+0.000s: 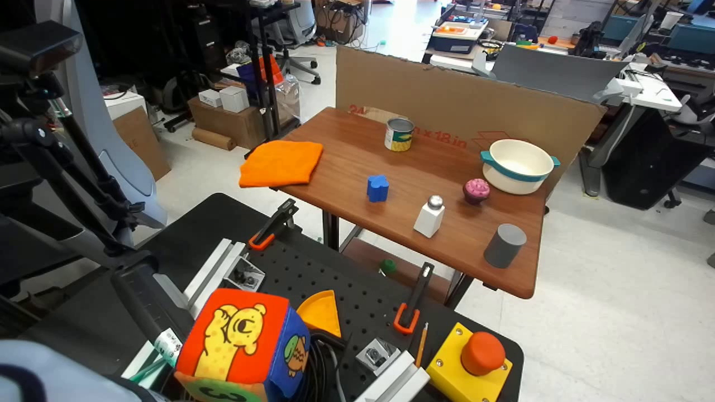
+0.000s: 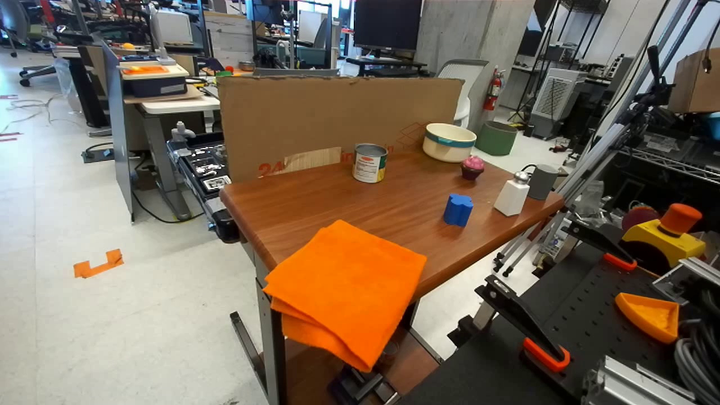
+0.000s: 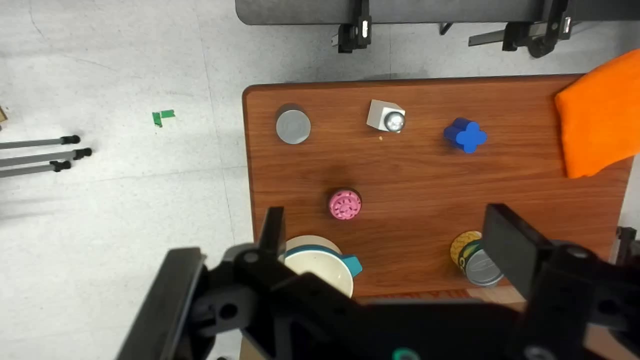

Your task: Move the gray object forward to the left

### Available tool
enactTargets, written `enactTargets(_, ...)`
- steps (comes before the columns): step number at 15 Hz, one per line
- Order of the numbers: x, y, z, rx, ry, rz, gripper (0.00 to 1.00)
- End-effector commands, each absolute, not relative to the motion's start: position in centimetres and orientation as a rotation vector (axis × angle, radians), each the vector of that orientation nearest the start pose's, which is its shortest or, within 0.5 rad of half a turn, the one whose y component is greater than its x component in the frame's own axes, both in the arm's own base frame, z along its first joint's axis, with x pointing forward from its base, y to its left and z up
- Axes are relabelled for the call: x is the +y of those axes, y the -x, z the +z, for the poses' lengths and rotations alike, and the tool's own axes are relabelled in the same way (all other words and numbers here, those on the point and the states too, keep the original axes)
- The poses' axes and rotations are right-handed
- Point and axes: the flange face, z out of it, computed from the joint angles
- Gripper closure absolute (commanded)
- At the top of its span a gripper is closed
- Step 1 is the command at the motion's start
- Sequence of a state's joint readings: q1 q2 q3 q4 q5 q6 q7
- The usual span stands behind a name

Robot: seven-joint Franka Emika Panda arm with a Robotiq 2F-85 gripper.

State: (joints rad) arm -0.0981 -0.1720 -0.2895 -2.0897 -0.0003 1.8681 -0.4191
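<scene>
The gray object (image 1: 505,245), a plain cylinder, stands upright on the wooden table near its corner. It also shows in an exterior view (image 2: 543,181), partly behind the white bottle, and in the wrist view (image 3: 293,126) at the upper left of the table. My gripper (image 3: 386,209) is open and empty in the wrist view, its two fingers wide apart high above the table. The gray object lies outside the span of the fingers, toward the top of the wrist view. The gripper does not show in either exterior view.
The white bottle (image 1: 430,216) and pink cupcake (image 1: 476,191) stand near the gray object. A blue shape (image 1: 377,188), a can (image 1: 399,134), a bowl (image 1: 517,166) and an orange cloth (image 1: 282,163) are on the table (image 1: 341,145). Cardboard (image 1: 447,100) walls the table's far edge.
</scene>
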Motion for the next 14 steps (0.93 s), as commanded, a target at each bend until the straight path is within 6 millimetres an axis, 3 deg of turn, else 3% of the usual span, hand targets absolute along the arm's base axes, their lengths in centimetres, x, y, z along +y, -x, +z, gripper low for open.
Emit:
enactTargets(1,-19.7,-48.3,46.4,-0.079,3.134,0.097,0.00)
enactTargets(4,-20.0,-50.2,42.4,-0.134,3.203,0.087,0.00)
enactTargets(9,-21.0,-54.3,34.2,-0.147,3.258,0.177,0.00)
enactTargets(14,-21.0,-55.7,26.7,-0.192,3.223,0.318,0.00)
